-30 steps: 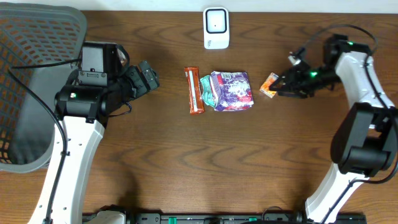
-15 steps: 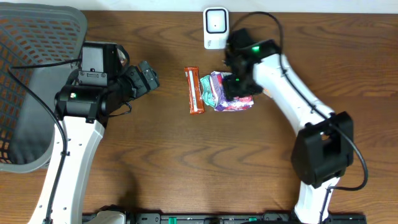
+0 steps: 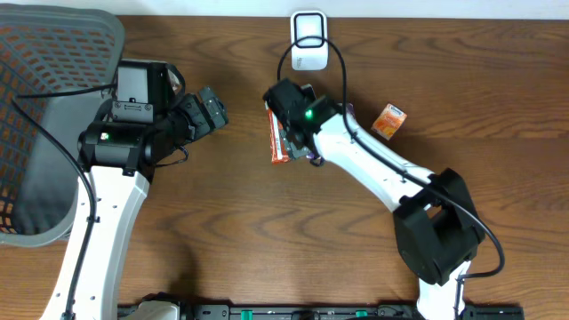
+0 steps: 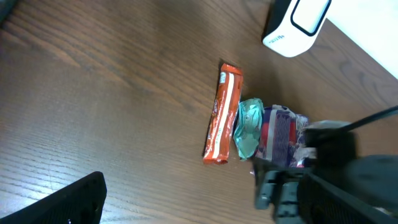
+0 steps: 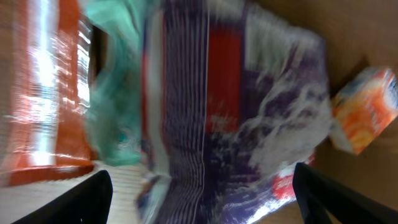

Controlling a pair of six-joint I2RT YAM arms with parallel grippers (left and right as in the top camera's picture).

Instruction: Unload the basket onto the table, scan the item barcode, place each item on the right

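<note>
Dark wood-grain table (image 3: 222,231) carries everything. Nearest, the left gripper (image 3: 213,108) hangs spread wide and empty, well apart from the goods. The right gripper (image 5: 205,190) hovers over the crinkly purple-and-red plastic packet (image 5: 236,106), its fingers splayed to the blurred frame corners and grasping nothing. From overhead its arm hides most of that packet. Touching the packet is a teal wrapper (image 4: 249,127), with a long orange snack bar (image 4: 224,115) alongside. A small orange carton (image 3: 388,120) sits apart. Farthest, the white boxy barcode scanner (image 3: 308,40) stands at the table's edge.

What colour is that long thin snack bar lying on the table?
The snack bar is orange; the left wrist view shows it best.
</note>
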